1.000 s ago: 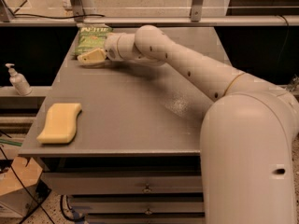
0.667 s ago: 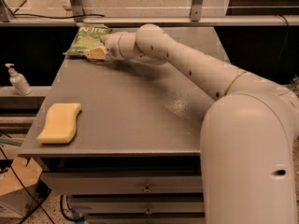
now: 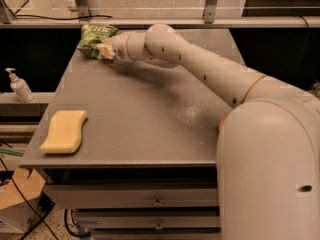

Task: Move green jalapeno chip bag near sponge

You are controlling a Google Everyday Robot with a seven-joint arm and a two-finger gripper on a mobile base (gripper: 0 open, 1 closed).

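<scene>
The green jalapeno chip bag (image 3: 94, 38) is at the far left corner of the grey table (image 3: 150, 119), tilted up and crumpled. My gripper (image 3: 106, 51) is at the bag's lower right edge and is shut on it, holding it on the tabletop. The white arm reaches in from the right across the table's back. The pale yellow sponge (image 3: 64, 130) lies flat near the front left corner, well apart from the bag and the gripper.
A clear soap pump bottle (image 3: 19, 86) stands on a ledge left of the table. A metal rail (image 3: 210, 19) runs behind the table. Drawers (image 3: 156, 202) sit under the tabletop. A cardboard box (image 3: 15, 196) is on the floor at lower left.
The chip bag has crumpled as the gripper closed on it. The sponge has not moved.
</scene>
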